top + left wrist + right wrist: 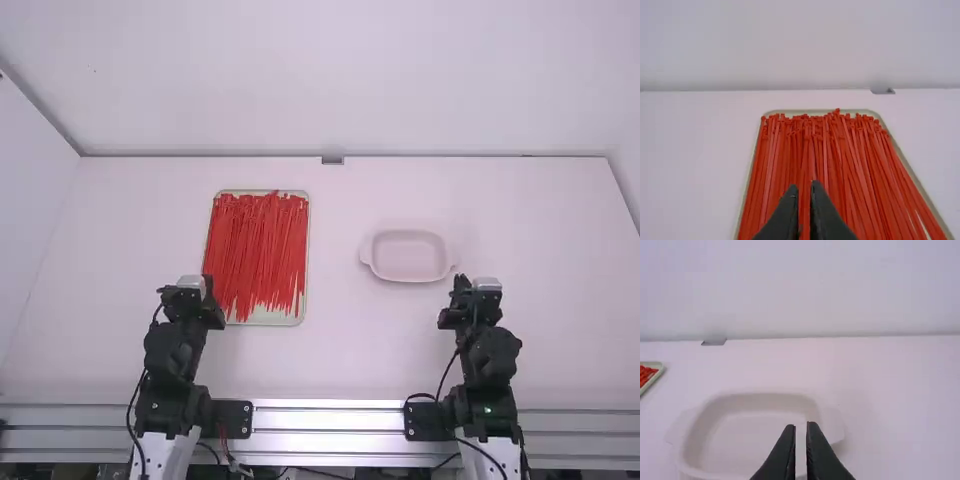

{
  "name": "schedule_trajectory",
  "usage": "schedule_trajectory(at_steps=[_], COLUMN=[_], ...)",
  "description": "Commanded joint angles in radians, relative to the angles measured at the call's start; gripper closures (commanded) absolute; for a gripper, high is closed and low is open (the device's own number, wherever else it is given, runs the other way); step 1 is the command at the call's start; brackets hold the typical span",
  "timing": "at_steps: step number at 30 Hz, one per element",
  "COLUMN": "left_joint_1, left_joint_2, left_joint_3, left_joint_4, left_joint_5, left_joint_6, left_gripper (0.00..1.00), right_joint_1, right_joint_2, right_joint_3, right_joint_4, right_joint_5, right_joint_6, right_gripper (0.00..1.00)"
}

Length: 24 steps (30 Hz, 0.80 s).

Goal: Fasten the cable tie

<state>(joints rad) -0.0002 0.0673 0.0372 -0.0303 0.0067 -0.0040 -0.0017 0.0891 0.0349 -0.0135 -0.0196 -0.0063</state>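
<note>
Closest to me, both arms sit folded low over their bases at the near edge of the table (520, 210). The left gripper (802, 186) has its fingers drawn together with only a sliver of gap and nothing between them. It hangs over the near end of the tray (751, 167), pointing along the ties. The right gripper (800, 426) is likewise closed and empty, poised just off the right near corner of a white dish (757, 397) with small handles.

A little farther out, the red cable ties (258, 255) lie in a thick bundle, all running lengthwise away from the arms. They fill the pale tray, which sits well left of the dish. None has been picked out, so I'd judge the job not yet started: the first step is getting one tie out.

To do that well, I reckon the left fingers need to part first, then come down at the edge of the pile and pinch near one end rather than mid-length. That way a single tie comes up and not a clump. They look thin, springy and slippery, so lifting slowly would let neighbours fall away. The other arm would then have to take the free tail and feed it into the head.

Farthest off, a small grey clip (332, 158) sits at the table's back edge
</note>
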Motion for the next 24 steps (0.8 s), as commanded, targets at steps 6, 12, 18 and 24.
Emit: schedule_trajectory(at_steps=[6,12,18,24], left_joint_1=[-0.01,-0.016,-0.022,-0.03], left_joint_2=[0.097,0.211,0.322,0.448], left_joint_3=[0.103,0.171,0.233,0.317], left_joint_4=[-0.029,-0.057,-0.075,-0.117], left_joint_5=[0.042,0.067,0.094,0.115], left_joint_6=[0.001,0.0,0.001,-0.003], left_gripper=[0.84,0.74,0.63,0.51], right_joint_1=[0.032,0.075,0.117,0.153], right_joint_2=[0.132,0.29,0.443,0.616], right_joint_3=[0.128,0.232,0.337,0.456], right_joint_4=[-0.014,-0.037,-0.057,-0.097], right_joint_5=[0.02,0.047,0.061,0.075], right_joint_6=[0.006,0.01,-0.019,-0.021], right_gripper=[0.84,0.73,0.63,0.5])
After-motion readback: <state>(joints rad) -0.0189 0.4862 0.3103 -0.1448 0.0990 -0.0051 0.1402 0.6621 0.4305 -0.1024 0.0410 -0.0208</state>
